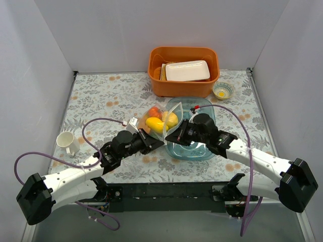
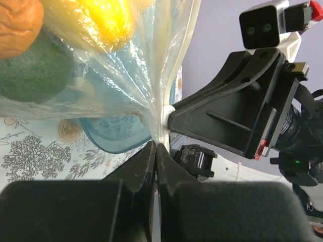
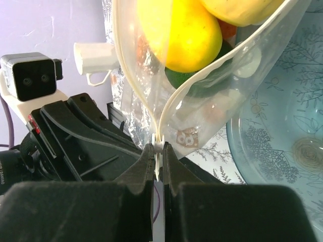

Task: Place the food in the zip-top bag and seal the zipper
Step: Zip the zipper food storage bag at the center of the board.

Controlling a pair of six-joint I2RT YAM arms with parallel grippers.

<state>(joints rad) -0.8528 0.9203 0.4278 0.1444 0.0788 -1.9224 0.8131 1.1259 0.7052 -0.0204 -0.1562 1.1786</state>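
Closest to the right wrist camera are the black fingers of the right gripper (image 3: 159, 148), pressed together on one end of the zipper (image 3: 187, 88). The left gripper (image 2: 156, 147) pinches the same thin strip just beside it. The zip-top bag (image 1: 160, 121) is between the two, near the middle of the table, at the left rim of the blue dish (image 1: 194, 153). The food (image 3: 176, 35) is inside it.

The strip is thin and looks slippery, so a pinch could slide off. If the bag tips, a fruit could roll out.

The right wrist and top views show the mouth gaping, its two strips well apart above the pinch. Only the top view shows where the bag is on the table.
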